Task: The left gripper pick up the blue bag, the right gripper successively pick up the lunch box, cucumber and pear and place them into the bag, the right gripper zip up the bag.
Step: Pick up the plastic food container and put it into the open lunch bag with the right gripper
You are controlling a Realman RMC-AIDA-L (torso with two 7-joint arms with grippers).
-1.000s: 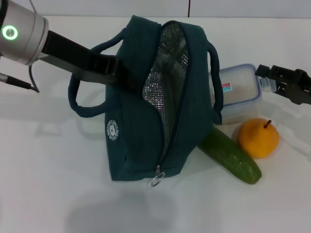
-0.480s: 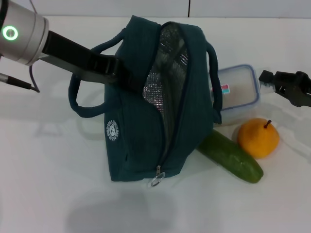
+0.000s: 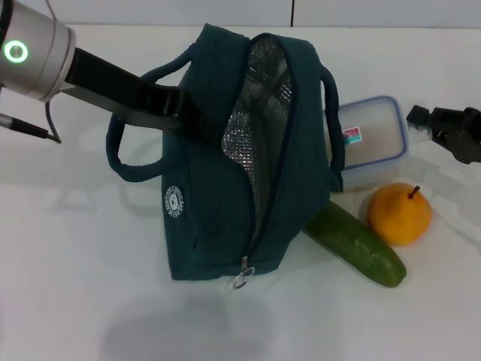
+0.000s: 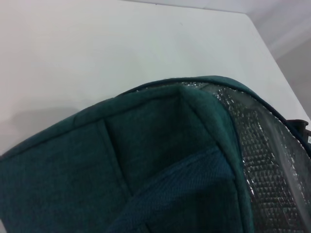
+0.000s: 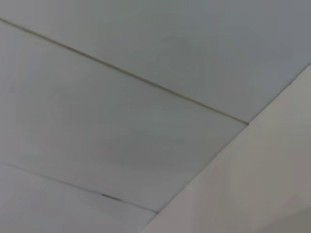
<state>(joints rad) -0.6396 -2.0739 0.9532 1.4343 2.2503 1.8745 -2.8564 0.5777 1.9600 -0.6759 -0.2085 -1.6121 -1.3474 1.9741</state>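
At the left of the head view, the left gripper [image 3: 174, 111] is seen pressed against the upper side panel of the blue bag [image 3: 225, 188], beside its near handle loop. The fingers are lost in the dark fabric, so it cannot be told whether they are closed on the bag; a hold on it seems likely from the way the bag is propped, but this is not certain.

The bag is held with its mouth unzipped, the silver lining exposed and the ring zipper pull [image 3: 243, 280] hanging at the lower end. Nothing is visible inside the opening, so the first step is judged done or nearly so, and no item is judged packed yet.

To the right of the bag, on the white counter [image 3: 75, 263], all three items are found outside it. The cucumber [image 3: 357, 242] lies slanted with one end tucked under the bag's edge. The lunch box [image 3: 370, 141] sits behind it, partly covered by the far handle. The pear [image 3: 399, 213] stands just beside the cucumber's outer end.

At the far right, the right gripper [image 3: 440, 128] is positioned just beside the lunch box, closing on its clear edge flap; it is cut off by the frame edge and its opening cannot be judged. Three placements and the zipping are left. Only wall panels are shown by the right wrist view.
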